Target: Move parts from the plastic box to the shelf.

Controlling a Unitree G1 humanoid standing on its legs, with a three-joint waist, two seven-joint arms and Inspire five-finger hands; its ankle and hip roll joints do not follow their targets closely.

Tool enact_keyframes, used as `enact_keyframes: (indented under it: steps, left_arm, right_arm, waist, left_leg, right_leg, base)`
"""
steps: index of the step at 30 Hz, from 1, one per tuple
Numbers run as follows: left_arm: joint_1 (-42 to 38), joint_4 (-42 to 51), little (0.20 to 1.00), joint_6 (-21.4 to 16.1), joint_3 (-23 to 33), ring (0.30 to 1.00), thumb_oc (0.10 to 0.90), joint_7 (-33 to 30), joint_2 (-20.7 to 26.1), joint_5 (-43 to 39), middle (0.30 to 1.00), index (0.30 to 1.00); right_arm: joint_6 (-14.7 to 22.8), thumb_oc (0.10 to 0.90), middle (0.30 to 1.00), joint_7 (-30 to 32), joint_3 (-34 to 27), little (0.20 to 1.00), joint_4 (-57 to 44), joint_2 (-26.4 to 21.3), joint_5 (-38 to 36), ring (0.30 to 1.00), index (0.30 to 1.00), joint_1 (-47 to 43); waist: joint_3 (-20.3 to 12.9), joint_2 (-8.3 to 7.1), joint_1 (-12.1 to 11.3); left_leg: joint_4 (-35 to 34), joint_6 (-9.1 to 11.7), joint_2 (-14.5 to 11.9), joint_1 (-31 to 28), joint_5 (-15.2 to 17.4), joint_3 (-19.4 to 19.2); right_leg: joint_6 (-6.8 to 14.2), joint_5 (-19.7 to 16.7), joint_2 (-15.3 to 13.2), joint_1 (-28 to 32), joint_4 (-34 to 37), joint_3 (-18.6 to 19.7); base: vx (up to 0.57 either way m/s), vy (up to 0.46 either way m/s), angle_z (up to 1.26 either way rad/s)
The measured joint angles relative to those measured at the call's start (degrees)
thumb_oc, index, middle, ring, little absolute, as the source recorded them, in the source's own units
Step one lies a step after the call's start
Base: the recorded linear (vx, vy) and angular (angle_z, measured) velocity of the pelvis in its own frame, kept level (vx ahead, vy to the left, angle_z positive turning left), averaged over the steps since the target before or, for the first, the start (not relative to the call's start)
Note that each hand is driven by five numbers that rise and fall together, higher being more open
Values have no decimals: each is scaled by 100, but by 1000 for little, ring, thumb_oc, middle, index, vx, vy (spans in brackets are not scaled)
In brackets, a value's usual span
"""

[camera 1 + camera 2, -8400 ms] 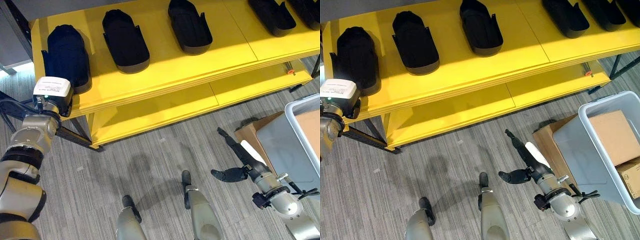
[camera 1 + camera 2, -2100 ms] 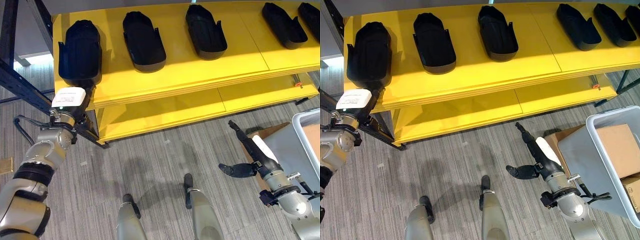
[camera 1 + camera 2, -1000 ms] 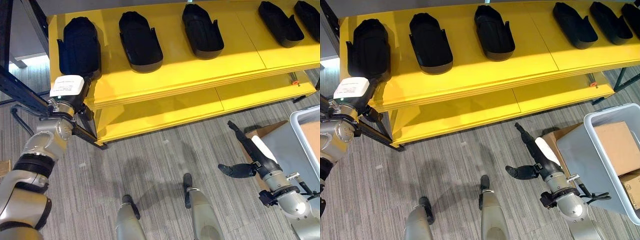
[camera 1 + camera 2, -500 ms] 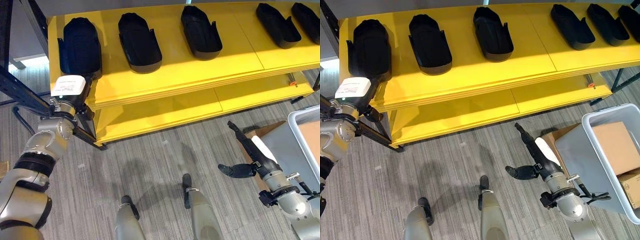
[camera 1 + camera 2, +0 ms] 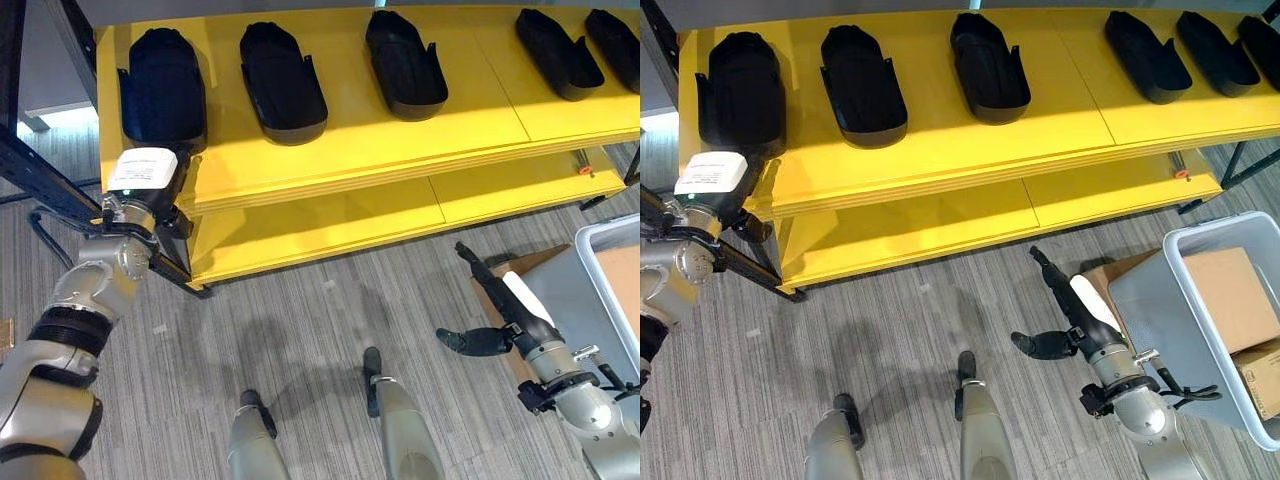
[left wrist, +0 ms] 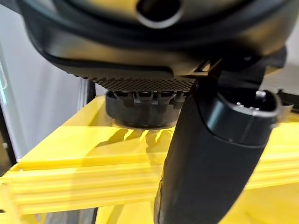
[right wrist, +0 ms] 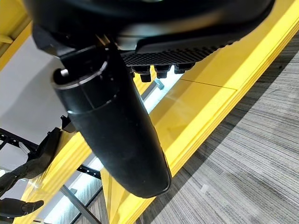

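Head views: we see black parts (image 5: pixel 283 68) lying in a spaced row on the yellow shelf (image 5: pixel 340 150), each hollow side up, so they sit stable with room left for more.
Leftmost part (image 5: pixel 740 78): we find it at the shelf's left end, already set down; our left hand (image 5: pixel 160 185) sits at the shelf edge just below it.
Plastic box (image 5: pixel 1200 320): it stands on the floor at our right, near the right hand (image 5: pixel 1065 315), ready for the next pick.
Left wrist view: thumb (image 6: pixel 210 154) straight, fingers stretched toward the part (image 6: pixel 140 109); we judge the hand released.
Right wrist view: right thumb (image 7: pixel 112 126) straight, grasping nothing, hand relaxed and empty.
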State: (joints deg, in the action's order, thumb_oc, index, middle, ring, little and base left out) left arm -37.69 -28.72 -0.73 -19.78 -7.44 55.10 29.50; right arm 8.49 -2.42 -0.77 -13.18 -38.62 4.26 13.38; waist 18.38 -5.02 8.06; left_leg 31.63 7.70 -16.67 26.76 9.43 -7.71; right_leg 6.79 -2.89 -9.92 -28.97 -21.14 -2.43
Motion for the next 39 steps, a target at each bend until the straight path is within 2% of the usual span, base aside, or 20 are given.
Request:
enact_keyframes:
  steps: [3,5,6,8,9,10,11,13,14,15,16,19,21,24,25,29,32,34,36,39]
  left_arm:
    - [386,308,1000,-99,222,1000,900,-63,8,0,1000,1000]
    - [926,666,1000,-101,687,1000,900,-60,9,-11,1000,1000]
    - [1435,1076,1000,-129,1118,1000,900,-76,-24,-18,1000,1000]
    - [2009,1396,1000,-216,1452,1000,900,-73,-21,-240,1000,1000]
    - [2840,2122,1000,-244,2130,1000,900,-65,-191,-614,1000,1000]
    - [3632,2750,1000,-461,2711,1000,900,-14,-571,-1163,1000,1000]
    - [4103,3109,1000,-589,3004,1000,900,19,-996,-1586,1000,1000]
    - [4590,3370,1000,-825,3439,1000,900,162,-2168,-3199,1000,1000]
    - [4611,3294,1000,-832,3321,1000,900,137,-2534,-4019,1000,1000]
    - [4543,3142,1000,-793,3072,1000,900,213,-2569,-4909,1000,1000]
    - [4544,3146,1000,-793,2934,1000,900,261,-2575,-5321,1000,1000]
    - [4555,3177,1000,-789,2624,1000,900,516,-2732,-6068,1000,1000]
    - [4693,3299,1000,-790,2442,1000,900,588,-3047,-6488,1000,1000]
    - [4852,3400,1000,-790,2394,1000,900,824,-3093,-6525,1000,1000]
    - [5019,3397,1000,-792,2389,1000,900,858,-3301,-6537,1000,1000]
    - [5450,3389,1000,-794,2269,1000,900,949,-3467,-6766,1000,1000]
    - [5743,3357,1000,-788,2008,1000,900,1046,-3589,-6848,1000,1000]
    - [5904,3121,1000,-798,1824,1000,900,1065,-3866,-6869,1000,1000]
    - [5999,2823,1000,-776,1569,1000,900,1066,-3862,-6859,1000,1000]
    - [5975,2662,1000,-766,1517,1000,900,1047,-3863,-6859,1000,1000]
  right_arm:
    - [-3,900,1000,-2,4,1000,43,4,1,1000,1000,4]
    - [1,900,1000,-7,7,1000,44,11,2,1000,1000,-56]
    - [1,900,1000,4,-12,1000,45,46,1,1000,1000,-46]
    - [-3,900,1000,-3,-2,1000,81,54,1,1000,1000,-33]
    - [-3,900,1000,-4,-19,1000,45,99,0,1000,1000,-87]
    - [-6,900,1000,-11,-43,1000,46,136,0,1000,1000,-89]
    - [-7,900,1000,-16,-56,1000,46,151,-2,1000,1000,-63]
    - [-14,900,1000,-31,-61,1000,45,278,-103,1000,1000,-59]
    - [3,900,1000,-29,-53,1000,44,291,-208,1000,1000,-41]
    - [-2,900,1000,-70,-2,1000,60,292,-232,1000,1000,-172]
    - [-2,900,1000,-88,3,1000,57,292,-232,1000,1000,-261]
    - [-7,900,1000,-86,7,1000,46,296,-222,1000,1000,-388]
    - [5,900,1000,-83,3,1000,-4,292,-223,1000,1000,-292]
    - [27,900,1000,-85,-2,1000,-6,312,-223,1000,1000,-204]
    - [27,900,1000,-99,-1,1000,8,414,-225,1000,1000,-31]
    - [27,900,1000,-142,20,1000,38,538,-252,1000,1000,223]
    - [21,900,1000,-217,200,1000,238,632,-434,1000,1000,279]
    - [22,900,1000,-276,463,1000,439,794,-767,1000,1000,386]
    - [-23,900,1000,-341,795,1000,809,977,-1186,1000,1000,449]
    - [-88,900,1000,-309,1056,1000,1136,1304,-1886,1000,1000,377]
  waist:
    - [4,10,-68]
    - [11,23,-83]
    - [12,23,-52]
    - [24,57,-224]
    - [37,87,-288]
    - [59,126,-324]
    - [79,159,-364]
    - [78,251,-394]
    - [73,311,-447]
    - [65,326,-543]
    - [63,329,-539]
    - [56,329,-519]
    - [-22,359,-489]
    - [-109,406,-483]
    - [-365,470,-488]
    - [-685,602,-514]
    - [-1047,663,-521]
    - [-1347,666,-516]
    - [-1555,610,-517]
    - [-1664,556,-526]
  left_leg:
    - [-13,-1,0,-7,-2,15]
    - [-23,-4,0,-11,-4,16]
    - [-50,-2,1,-31,-9,4]
    - [-141,12,14,-97,-55,29]
    - [-190,3,23,-111,-77,30]
    - [-258,5,51,-193,-97,36]
    - [-325,10,76,-309,-108,37]
    - [-436,6,102,-560,-105,24]
    - [-482,-1,129,-662,-102,55]
    - [-509,-8,148,-716,-110,93]
    - [-535,-2,153,-731,-136,107]
    - [-768,8,168,-997,-231,124]
    - [-1110,20,193,-1335,-343,57]
    - [-1505,63,189,-1640,-503,65]
    - [-1858,99,195,-1836,-641,72]
    - [-2594,159,188,-2432,-931,71]
    - [-3071,180,215,-2727,-1126,43]
    - [-3608,169,301,-3037,-1356,-1]
    - [-3646,170,314,-3089,-1361,-24]
    - [-3645,173,319,-3095,-1389,-69]
  right_leg:
    - [9,5,0,0,-33,-15]
    - [1,15,0,4,-36,-20]
    - [-5,19,-4,5,-23,-13]
    - [-34,75,-8,35,-58,-43]
    - [-34,75,-18,54,-44,-78]
    - [-10,77,-41,137,-36,-105]
    - [3,94,-59,231,-24,-109]
    - [33,139,-86,462,56,-117]
    - [20,206,-117,590,68,-148]
    - [44,287,-129,654,38,-177]
    - [40,281,-141,690,51,-206]
    - [19,180,-186,971,270,-289]
    - [12,49,-147,1304,630,-296]
    - [15,-102,-111,1658,983,-420]
    - [8,-164,-65,1851,1233,-495]
    - [-5,-218,12,2377,1648,-675]
    - [12,-329,63,2655,2022,-767]
    - [68,-550,60,2982,2548,-815]
    - [105,-550,56,3059,2654,-831]
    - [90,-560,48,3017,2653,-804]
  base:
    - [0,0,0]
    - [0,0,0]
    - [-13,-6,5]
    - [-20,-2,7]
    - [-6,12,8]
    - [10,16,13]
    - [16,14,11]
    - [35,-4,12]
    - [76,-16,22]
    - [58,-10,23]
    - [48,-18,17]
    - [65,-27,7]
    - [69,-29,-1]
    - [81,-36,7]
    - [110,-31,16]
    - [66,-14,15]
    - [50,4,11]
    - [0,0,0]
    - [0,0,0]
    - [1,28,-6]
